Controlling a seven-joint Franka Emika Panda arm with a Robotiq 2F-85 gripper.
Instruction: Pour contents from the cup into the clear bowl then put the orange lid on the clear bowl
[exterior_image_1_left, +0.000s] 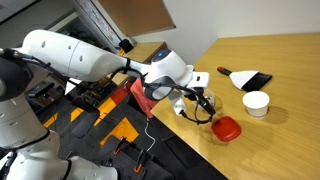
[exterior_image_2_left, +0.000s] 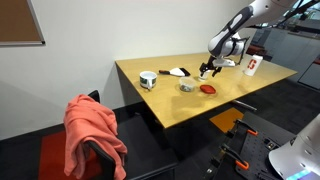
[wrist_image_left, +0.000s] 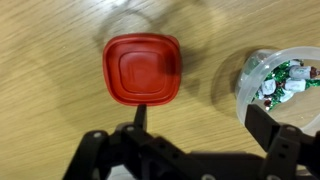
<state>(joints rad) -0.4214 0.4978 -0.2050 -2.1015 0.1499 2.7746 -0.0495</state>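
— Gripper spread wide, nothing in it; it hangs well above the table, not yet over the orange lid!
— Lid flat on the bench, close to an edge; clear bowl just beside it, not touching, wrapped sweets inside.

Glossy white, rounded arm links (dark bands at the joints), matte black jaws

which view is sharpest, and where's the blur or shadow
Wrist view: the orange lid is crisp and evenly lit, with a soft shadow on the wooden table beside it; the gripper in the foreground is dark and out of focus. Second exterior view: small and soft, the lid only an orange patch.
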